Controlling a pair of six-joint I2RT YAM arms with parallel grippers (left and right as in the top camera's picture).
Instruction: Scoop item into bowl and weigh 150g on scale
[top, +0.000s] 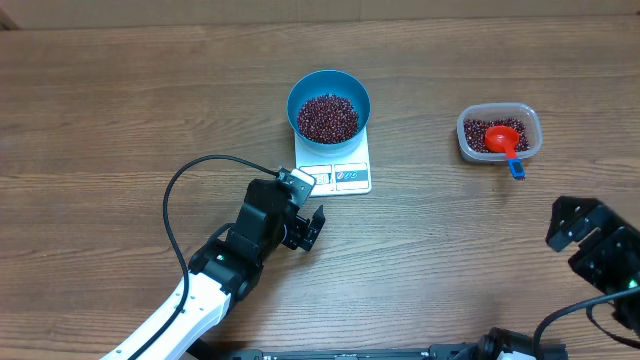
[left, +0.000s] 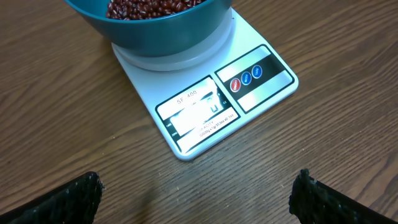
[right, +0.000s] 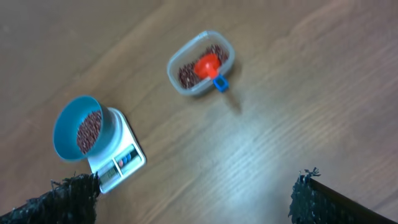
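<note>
Left pincer (left: 198, 202): your fingers stand wide apart and hold nothing, just short of the scale's (top: 346, 177) display edge.
Right pincer (right: 193, 200): also spread wide and empty, well apart from the clear container (top: 534, 124).
Beans (top: 328, 118): you have a pile in the blue bowl (top: 365, 98), and more in the container.
Bowl: it sits on the scale, on the wooden surface (top: 120, 100).
Red scoop (top: 503, 137): it lies in the container, with its blue handle over the rim.
Display: washed out, unreadable.

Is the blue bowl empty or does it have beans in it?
Not empty. Dark red beans fill much of the blue bowl, which stands upright on the white scale.
</note>
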